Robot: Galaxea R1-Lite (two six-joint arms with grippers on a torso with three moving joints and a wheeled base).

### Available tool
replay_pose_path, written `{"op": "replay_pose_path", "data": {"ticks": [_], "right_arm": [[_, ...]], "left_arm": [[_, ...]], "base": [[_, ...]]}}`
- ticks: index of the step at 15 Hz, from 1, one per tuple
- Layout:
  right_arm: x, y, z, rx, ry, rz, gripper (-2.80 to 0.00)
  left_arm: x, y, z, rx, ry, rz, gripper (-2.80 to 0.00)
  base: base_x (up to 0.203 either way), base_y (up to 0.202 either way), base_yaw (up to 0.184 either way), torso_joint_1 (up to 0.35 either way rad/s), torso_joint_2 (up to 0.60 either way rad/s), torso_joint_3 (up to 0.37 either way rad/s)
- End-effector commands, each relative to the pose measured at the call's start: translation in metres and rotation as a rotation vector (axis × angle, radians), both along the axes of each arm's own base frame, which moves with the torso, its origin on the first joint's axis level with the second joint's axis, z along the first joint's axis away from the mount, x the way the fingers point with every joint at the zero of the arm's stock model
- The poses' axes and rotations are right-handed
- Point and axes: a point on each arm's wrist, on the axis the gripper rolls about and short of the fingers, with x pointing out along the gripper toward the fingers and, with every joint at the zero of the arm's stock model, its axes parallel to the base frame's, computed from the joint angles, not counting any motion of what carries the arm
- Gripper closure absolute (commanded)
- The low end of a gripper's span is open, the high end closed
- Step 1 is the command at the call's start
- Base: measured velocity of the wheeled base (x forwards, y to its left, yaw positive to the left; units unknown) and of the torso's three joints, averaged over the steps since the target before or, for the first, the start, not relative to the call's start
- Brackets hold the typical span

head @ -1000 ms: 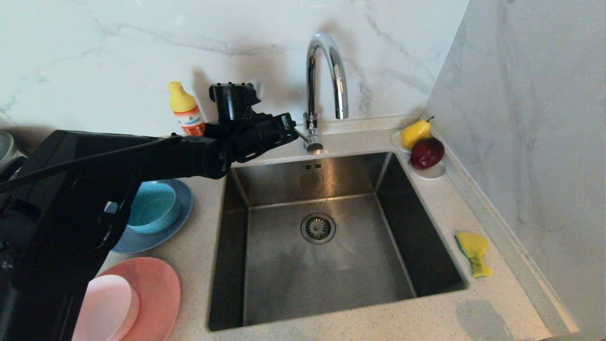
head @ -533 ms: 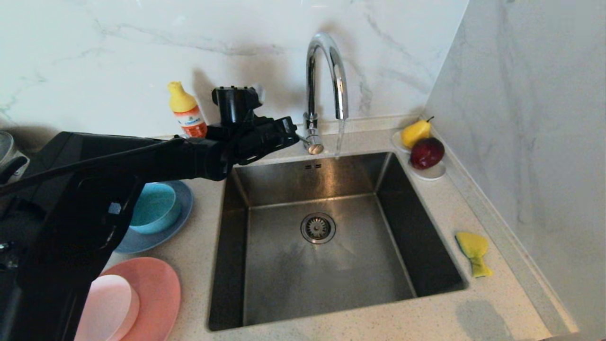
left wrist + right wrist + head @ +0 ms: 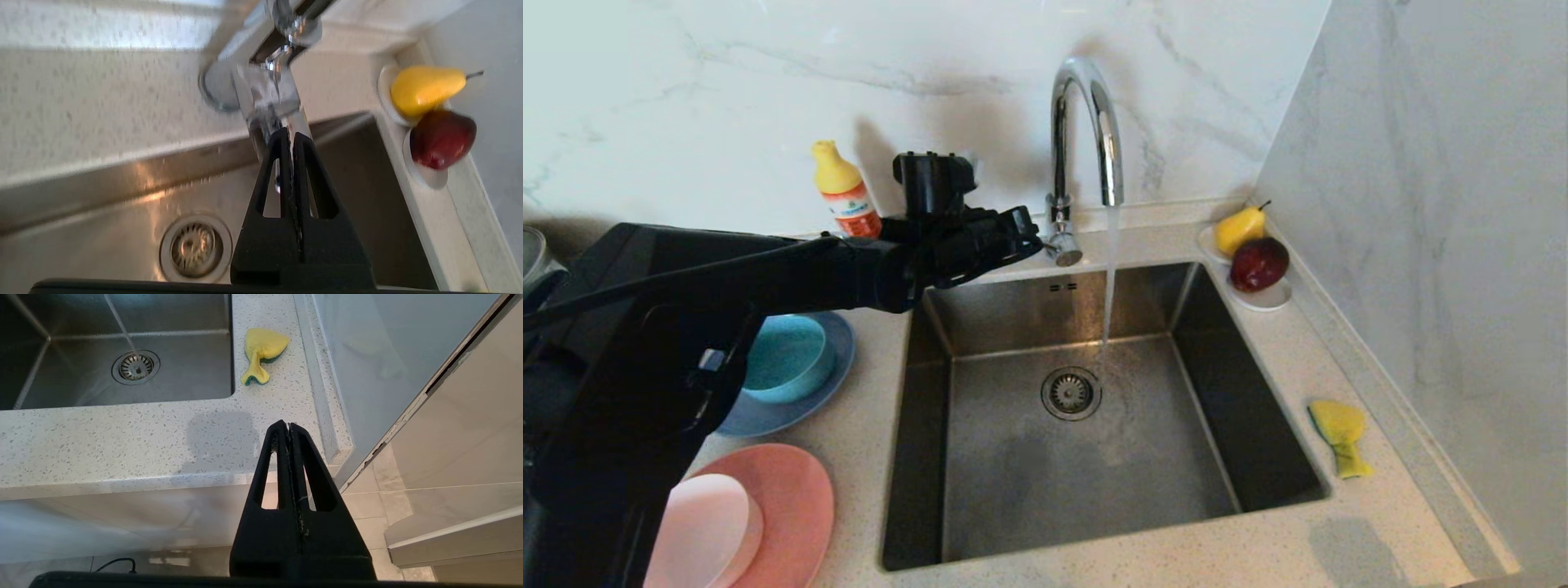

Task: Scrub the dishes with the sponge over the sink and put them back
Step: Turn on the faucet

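Observation:
My left gripper (image 3: 1033,238) is shut and empty, its tip against the side lever (image 3: 1063,245) of the chrome tap (image 3: 1086,122); the left wrist view shows its tip (image 3: 287,134) at the lever (image 3: 269,94). Water (image 3: 1109,278) runs into the steel sink (image 3: 1013,490) near the drain (image 3: 1071,393). On the left counter a teal bowl (image 3: 788,358) sits on a grey-blue plate (image 3: 768,412), and a pale pink bowl (image 3: 703,523) on a salmon plate (image 3: 796,506). The yellow sponge (image 3: 1339,433) (image 3: 261,351) lies right of the sink. My right gripper (image 3: 286,426) hangs shut above the counter's front edge.
A yellow-capped soap bottle (image 3: 844,192) stands behind my left arm. A white saucer (image 3: 1262,298) with a pear and a red apple sits at the sink's back right corner. A marble wall (image 3: 1421,245) closes the right side. A shadow falls on the front counter.
The tap was dry, then began to run; now a full stream falls into the sink. My left gripper has pressed slightly rightward against the lever. The right arm has not moved.

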Motion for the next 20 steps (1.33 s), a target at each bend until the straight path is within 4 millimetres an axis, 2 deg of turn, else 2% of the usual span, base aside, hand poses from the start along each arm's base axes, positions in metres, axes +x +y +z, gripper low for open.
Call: {"op": "replay_pose_path", "data": {"ticks": [1,6,8,11,13,15,18,20], "right_arm": [[0.000,0.000,0.000,0.000,0.000,0.001,0.00],[0.000,0.000,0.000,0.000,0.000,0.001,0.00],[0.000,0.000,0.000,0.000,0.000,0.001,0.00],[0.000,0.000,0.000,0.000,0.000,0.001,0.00],[0.000,0.000,0.000,0.000,0.000,0.001,0.00],[0.000,0.000,0.000,0.000,0.000,0.001,0.00],[0.000,0.000,0.000,0.000,0.000,0.001,0.00],[0.000,0.000,0.000,0.000,0.000,0.001,0.00]], "left_arm": [[-0.009,0.004,0.008,0.006,0.020,0.000,0.00],[-0.015,0.005,-0.002,0.028,0.057,-0.005,0.00],[-0.018,0.009,0.013,0.014,0.019,0.007,0.00],[-0.032,0.034,0.058,-0.022,-0.075,0.050,0.00],[-0.053,0.044,0.090,-0.044,-0.143,0.094,0.00],[-0.083,0.057,0.126,-0.073,-0.217,0.179,0.00],[-0.144,0.079,0.166,-0.073,-0.305,0.247,0.00],[-0.193,0.097,0.183,-0.030,-0.359,0.282,0.00]], "base": [[0.000,0.000,0.000,0.000,0.00,0.000],[0.000,0.000,0.000,0.000,0.00,0.000],[0.000,0.000,0.000,0.000,0.00,0.000],[0.000,0.000,0.000,0.000,0.00,0.000],[0.000,0.000,0.000,0.000,0.00,0.000],[0.000,0.000,0.000,0.000,0.00,0.000],[0.000,0.000,0.000,0.000,0.00,0.000],[0.000,0.000,0.000,0.000,0.00,0.000]]}}
